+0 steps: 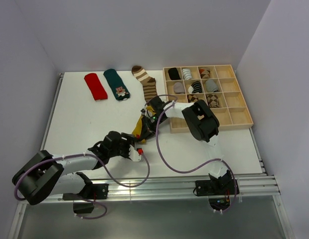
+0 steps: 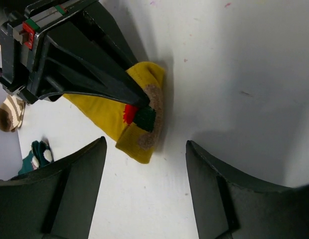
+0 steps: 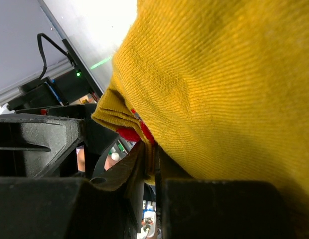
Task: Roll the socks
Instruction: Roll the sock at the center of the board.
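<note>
Yellow sock (image 1: 138,128) on the surface (image 1: 84,119), pinched by the right tool (image 1: 146,121).
Right arm (image 1: 199,122) folds back leftward, wrist tipped down; left arm (image 1: 70,167) stretches low, left tool (image 2: 144,199) spread wide just short of the sock.

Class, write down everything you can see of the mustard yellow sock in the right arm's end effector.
The mustard yellow knitted sock is soft, fine-ribbed fabric, folded double, with a tan patch and red and dark green marks at its end. The right end effector is shut on the fold. It is midway across the white table; the open left end effector is apart from it.
</note>
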You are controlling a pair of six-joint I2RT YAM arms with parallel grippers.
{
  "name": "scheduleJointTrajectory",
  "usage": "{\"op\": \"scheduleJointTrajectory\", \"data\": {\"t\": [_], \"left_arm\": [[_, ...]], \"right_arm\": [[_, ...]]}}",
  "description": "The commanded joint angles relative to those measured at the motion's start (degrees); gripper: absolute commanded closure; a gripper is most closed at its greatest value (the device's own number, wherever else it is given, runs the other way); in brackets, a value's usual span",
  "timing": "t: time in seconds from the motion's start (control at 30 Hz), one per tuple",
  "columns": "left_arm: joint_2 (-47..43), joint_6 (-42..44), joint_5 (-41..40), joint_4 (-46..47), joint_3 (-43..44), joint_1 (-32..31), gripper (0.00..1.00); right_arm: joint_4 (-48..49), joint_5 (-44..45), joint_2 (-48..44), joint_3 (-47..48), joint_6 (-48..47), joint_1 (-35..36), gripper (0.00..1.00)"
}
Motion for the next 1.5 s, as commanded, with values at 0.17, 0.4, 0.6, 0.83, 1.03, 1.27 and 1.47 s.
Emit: {"op": "scheduleJointTrajectory", "data": {"t": [0.17,0.4,0.6,0.83,1.03,1.27,1.47], "left_arm": [[8.22,4.22,-0.04,3.40,2.67,-0.23,0.36],[12.79,6.51,0.58,-1.07,5.04,-0.15,0.45],[17.18,2.83,4.79,-21.60,16.18,0.03,0.55],[24.74,-3.32,11.04,-42.80,31.47,0.82,0.80],[27.13,-8.24,13.58,-52.73,35.97,2.40,0.87],[26.07,-10.97,15.78,-62.13,37.91,6.00,0.89],[28.96,-12.82,18.51,-71.19,42.30,6.71,0.88]], "right_arm": [[-5.51,4.11,1.88,1.68,-1.56,-0.93,1.00],[-6.39,4.11,1.97,2.29,-2.36,-1.19,1.00],[-7.18,4.11,1.44,3.08,-3.67,-1.11,0.96],[-9.02,8.40,-0.13,5.63,-5.61,-1.11,0.72],[-9.74,18.43,-5.14,9.94,-6.49,-1.19,0.46],[-4.91,24.41,-11.21,10.65,-4.03,-3.39,0.41],[0.10,32.74,-19.29,8.72,-1.66,-4.36,0.41]]}}
